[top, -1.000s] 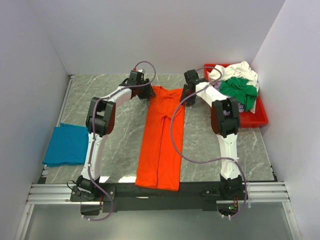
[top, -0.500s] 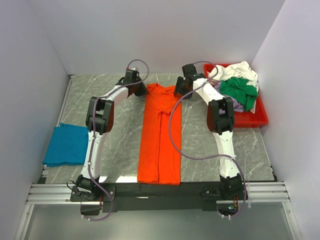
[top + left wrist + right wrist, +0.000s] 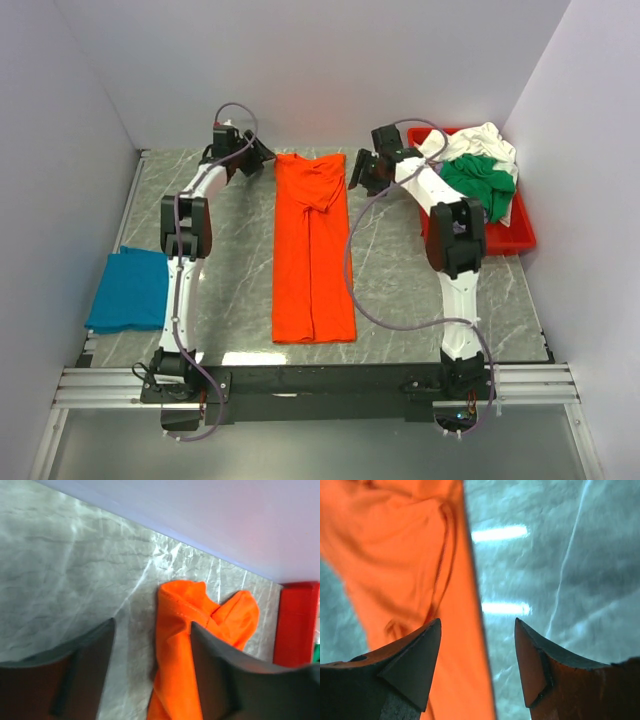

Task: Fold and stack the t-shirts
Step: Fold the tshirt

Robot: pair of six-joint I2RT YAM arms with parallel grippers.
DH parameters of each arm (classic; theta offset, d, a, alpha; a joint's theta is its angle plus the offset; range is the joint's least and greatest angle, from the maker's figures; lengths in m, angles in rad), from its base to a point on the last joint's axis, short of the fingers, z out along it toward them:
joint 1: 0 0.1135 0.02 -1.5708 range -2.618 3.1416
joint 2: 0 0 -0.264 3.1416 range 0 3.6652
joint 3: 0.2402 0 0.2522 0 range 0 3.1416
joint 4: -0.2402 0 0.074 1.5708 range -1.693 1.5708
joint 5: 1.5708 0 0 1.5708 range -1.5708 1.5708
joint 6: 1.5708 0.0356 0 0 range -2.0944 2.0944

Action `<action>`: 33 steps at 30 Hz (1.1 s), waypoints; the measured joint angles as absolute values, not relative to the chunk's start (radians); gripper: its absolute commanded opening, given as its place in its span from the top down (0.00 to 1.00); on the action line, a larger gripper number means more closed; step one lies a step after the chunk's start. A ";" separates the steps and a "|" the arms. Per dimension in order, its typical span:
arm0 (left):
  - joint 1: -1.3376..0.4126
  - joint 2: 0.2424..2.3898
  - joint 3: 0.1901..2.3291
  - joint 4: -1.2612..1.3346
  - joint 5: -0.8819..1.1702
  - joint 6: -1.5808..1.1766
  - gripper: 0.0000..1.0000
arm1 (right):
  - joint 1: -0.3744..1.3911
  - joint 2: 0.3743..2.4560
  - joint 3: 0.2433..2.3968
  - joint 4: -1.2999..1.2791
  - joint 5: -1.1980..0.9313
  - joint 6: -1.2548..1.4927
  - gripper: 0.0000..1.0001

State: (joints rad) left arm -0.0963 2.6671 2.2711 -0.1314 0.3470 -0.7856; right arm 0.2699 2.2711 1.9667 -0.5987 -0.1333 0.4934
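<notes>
We see the orange t-shirt [image 3: 312,250] lying as a long folded strip, left of the red tray [image 3: 510,240]. Both grippers are spread open and empty. The right gripper [image 3: 477,622] is over the shirt edge nearer the tray, and the left gripper [image 3: 152,624] is beside the edge farther from it.

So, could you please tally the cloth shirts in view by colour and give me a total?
Bright orange cloth t-shirt: 1
Teal-blue folded cloth t-shirt: 1
White cloth shirt, in the red plastic tray: 1
Green cloth shirt, same tray: 1
Lavender cloth shirt, mostly hidden: 1
Total: 5
</notes>
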 measured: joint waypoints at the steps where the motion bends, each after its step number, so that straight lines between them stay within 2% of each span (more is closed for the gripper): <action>1: -0.091 2.659 2.263 -0.127 0.352 -0.778 0.29 | 0.270 2.236 1.926 -0.593 -0.134 0.496 0.33; 5: -0.079 2.518 2.078 -0.116 0.344 -0.761 0.28 | 0.271 2.029 1.678 -0.511 -0.146 0.519 0.35; 11: -0.087 2.045 1.575 -0.089 0.263 -0.815 0.42 | 0.294 1.699 1.264 -0.369 -0.169 0.591 0.42; 13: -0.112 1.826 1.369 -0.077 0.196 -0.850 0.51 | 0.312 1.597 1.127 -0.333 -0.179 0.616 0.43; 16: -0.206 1.545 1.098 -0.076 0.080 -0.897 0.58 | 0.345 1.438 0.912 -0.285 -0.201 0.644 0.44; 21: -0.416 1.187 0.707 -0.124 -0.029 -0.970 0.60 | 0.405 1.187 0.609 -0.225 -0.237 0.693 0.46; 27: -0.530 0.894 0.433 -0.289 -0.112 -1.065 0.58 | 0.509 0.909 0.340 -0.192 -0.274 0.796 0.49; 33: -0.662 0.695 0.310 -0.376 -0.140 -1.186 0.58 | 0.695 0.854 0.235 -0.142 -0.278 0.920 0.53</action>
